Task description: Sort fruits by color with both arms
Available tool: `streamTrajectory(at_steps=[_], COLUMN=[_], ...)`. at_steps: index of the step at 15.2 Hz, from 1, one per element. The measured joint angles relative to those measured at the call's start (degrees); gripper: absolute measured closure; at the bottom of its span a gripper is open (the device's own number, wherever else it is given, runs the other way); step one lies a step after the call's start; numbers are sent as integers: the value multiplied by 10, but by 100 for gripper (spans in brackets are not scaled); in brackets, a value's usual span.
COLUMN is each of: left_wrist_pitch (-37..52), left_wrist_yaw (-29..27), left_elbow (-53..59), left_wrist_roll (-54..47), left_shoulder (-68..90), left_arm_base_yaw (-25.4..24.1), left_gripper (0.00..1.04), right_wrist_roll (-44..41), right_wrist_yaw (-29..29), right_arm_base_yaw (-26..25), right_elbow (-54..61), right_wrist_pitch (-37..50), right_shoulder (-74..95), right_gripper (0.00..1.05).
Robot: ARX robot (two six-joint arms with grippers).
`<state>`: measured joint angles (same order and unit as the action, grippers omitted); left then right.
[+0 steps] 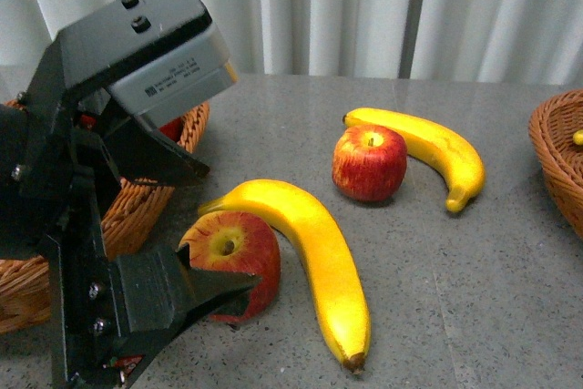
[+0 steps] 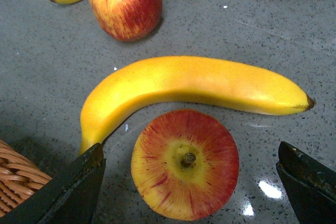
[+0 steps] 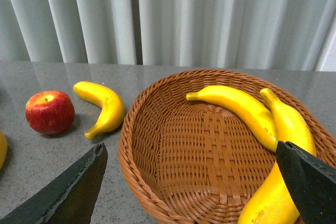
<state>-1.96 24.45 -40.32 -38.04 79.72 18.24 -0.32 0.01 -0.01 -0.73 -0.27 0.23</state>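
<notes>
My left gripper (image 1: 232,225) is open and hovers over a red-and-yellow apple (image 1: 228,257). In the left wrist view the apple (image 2: 185,178) sits stem-up between the spread fingers of this gripper (image 2: 190,150), untouched. A long banana (image 1: 314,257) lies against that apple; it also shows in the left wrist view (image 2: 194,85). A second apple (image 1: 369,163) and a second banana (image 1: 437,152) lie further back. My right gripper (image 3: 191,150) is open and empty above a wicker basket (image 3: 157,182) that holds two bananas (image 3: 236,106).
A wicker basket (image 1: 137,207) stands at the left behind my left arm, with something red (image 1: 171,127) in it. The right basket's rim (image 1: 556,152) shows at the right edge. White curtains hang behind the grey table.
</notes>
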Motion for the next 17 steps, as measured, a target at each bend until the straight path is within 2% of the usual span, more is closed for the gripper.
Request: streamTrajectory(at_steps=[4,13,14,16,17], left_wrist_pitch=[12,49,49,48,47], left_wrist_yaw=[-10,22,22,22,21], left_elbow=[-4,-24,-24,-26,-28], left_wrist_roll=[-26,-52,-56,-57,-57], left_shoulder=[41,114,115,116,117], left_arm_base_yaw=[-7,5,10,12,12], left_gripper=[7,7,11,32,37], right_wrist_roll=[0,0,0,0,0], right_wrist_yaw=[0,0,0,0,0], right_arm_base_yaw=[0,0,0,0,0], right_elbow=[0,0,0,0,0], right_wrist_pitch=[0,0,0,0,0], right_shoulder=[0,0,0,0,0], right_gripper=[6,6,6,6,6])
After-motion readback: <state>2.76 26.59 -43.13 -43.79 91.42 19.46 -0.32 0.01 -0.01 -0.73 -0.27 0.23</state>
